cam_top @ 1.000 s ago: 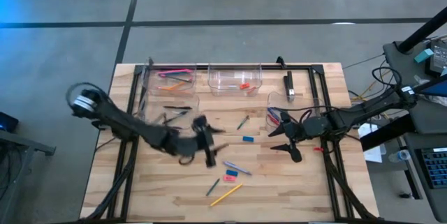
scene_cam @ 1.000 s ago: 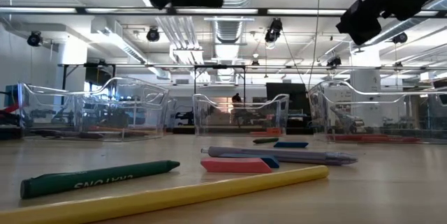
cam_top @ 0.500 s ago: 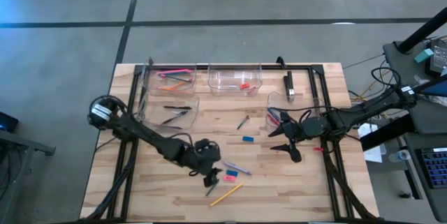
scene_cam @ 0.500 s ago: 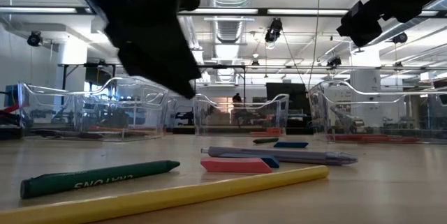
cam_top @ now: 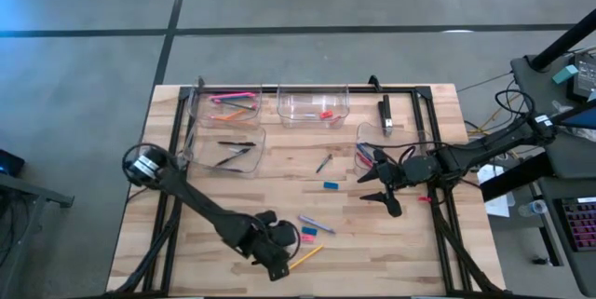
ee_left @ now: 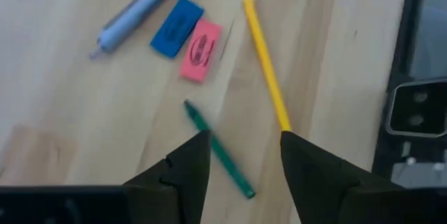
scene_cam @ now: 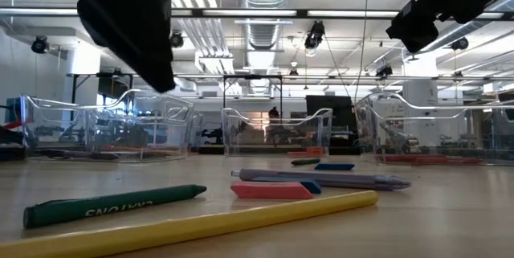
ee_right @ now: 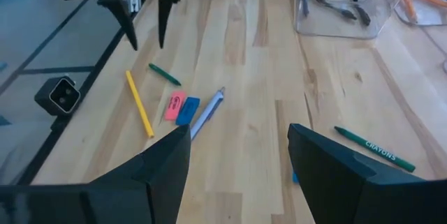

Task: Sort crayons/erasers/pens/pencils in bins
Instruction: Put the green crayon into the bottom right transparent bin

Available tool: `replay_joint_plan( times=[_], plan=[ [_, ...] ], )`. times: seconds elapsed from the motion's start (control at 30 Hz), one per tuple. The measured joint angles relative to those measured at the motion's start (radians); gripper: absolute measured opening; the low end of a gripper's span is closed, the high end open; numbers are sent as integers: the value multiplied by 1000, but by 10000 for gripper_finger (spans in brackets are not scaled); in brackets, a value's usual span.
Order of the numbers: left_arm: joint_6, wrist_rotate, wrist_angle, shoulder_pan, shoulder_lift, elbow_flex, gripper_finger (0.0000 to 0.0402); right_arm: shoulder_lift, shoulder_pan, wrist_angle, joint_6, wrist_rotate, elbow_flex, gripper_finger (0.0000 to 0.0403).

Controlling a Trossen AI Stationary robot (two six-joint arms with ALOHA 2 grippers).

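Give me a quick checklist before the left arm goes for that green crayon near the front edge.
1. Left gripper open: ok, gap between the fingers.
2. Green crayon lined up between the fingers: ok.
3. Fingers clear of yellow pencil: cannot tell, it lies close by one finger.
4. Pink eraser and blue eraser out of the way: ok.
5. Right gripper away: ok, beside the right bin.

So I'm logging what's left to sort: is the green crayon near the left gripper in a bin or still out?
Out. The short green crayon lies loose on the wooden table, outside every bin.
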Motion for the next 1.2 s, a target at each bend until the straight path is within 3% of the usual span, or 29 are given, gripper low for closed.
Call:
replay_joint_plan(
  times=[0.8,0.9,1.03,1.2],
  plan=[
    [-19,44,52,-13,145,-33,157,0,0,0,16,-2,0,228],
    [-15,56,-33,-17,172,-24,157,0,0,0,16,-2,0,228],
    [-31,67,-276,-22,197,-33,157,0,0,0,16,-2,0,228],
    [-35,44,-379,-22,195,-34,137,0,0,0,16,-1,0,228]
  ],
)
